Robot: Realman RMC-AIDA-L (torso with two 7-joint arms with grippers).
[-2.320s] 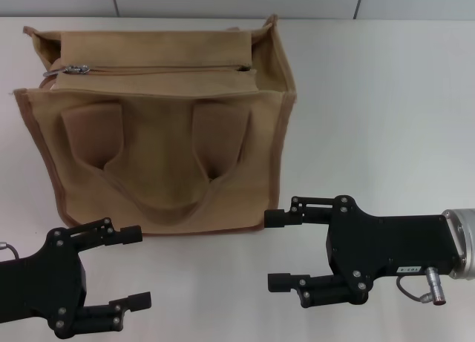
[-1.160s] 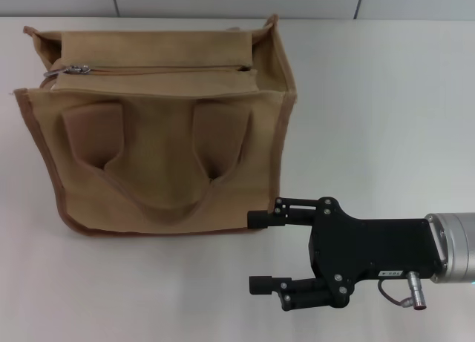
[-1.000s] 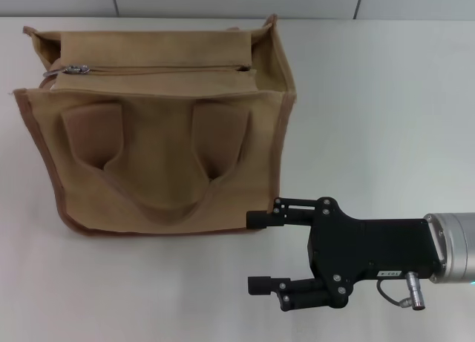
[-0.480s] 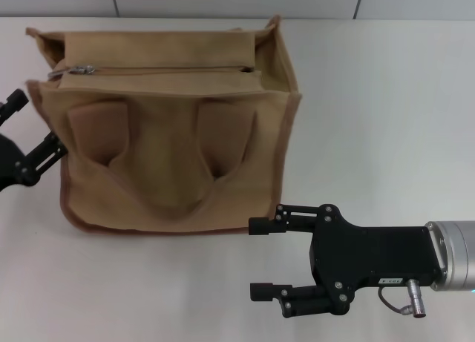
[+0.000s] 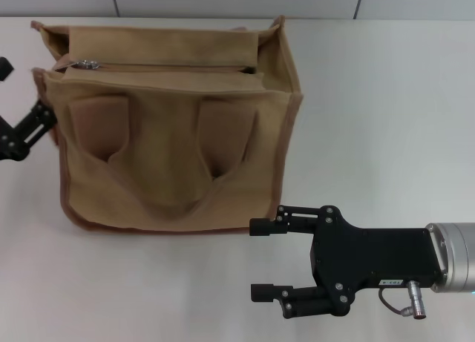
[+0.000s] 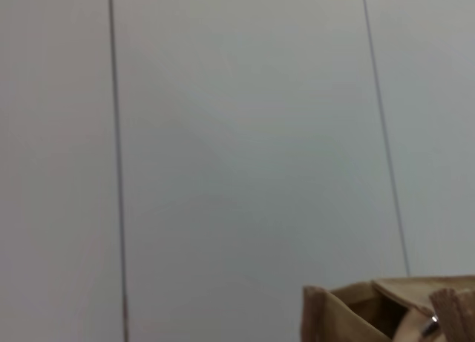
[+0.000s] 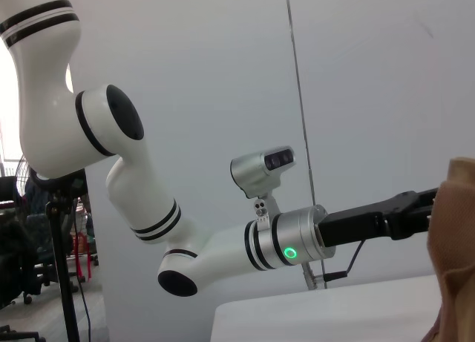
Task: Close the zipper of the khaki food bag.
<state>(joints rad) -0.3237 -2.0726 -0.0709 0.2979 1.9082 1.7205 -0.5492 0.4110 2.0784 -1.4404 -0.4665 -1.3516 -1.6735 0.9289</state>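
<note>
The khaki food bag stands on the white table, with its handles hanging down the near face. The zipper runs along the top panel, and its silver slider sits at the bag's left end. My left gripper is open at the bag's left side, one finger close to the bag's upper left edge. My right gripper is open and empty on the table in front of the bag's right corner, apart from it. The left wrist view shows the bag's corner and the slider.
The white table stretches to the right of the bag. A grey panelled wall stands behind. The right wrist view shows my left arm reaching to the bag's edge.
My left gripper came in from the front left and moved up along the bag's left side. The bag shifted slightly to the right. My right gripper drifted a little nearer to me.
</note>
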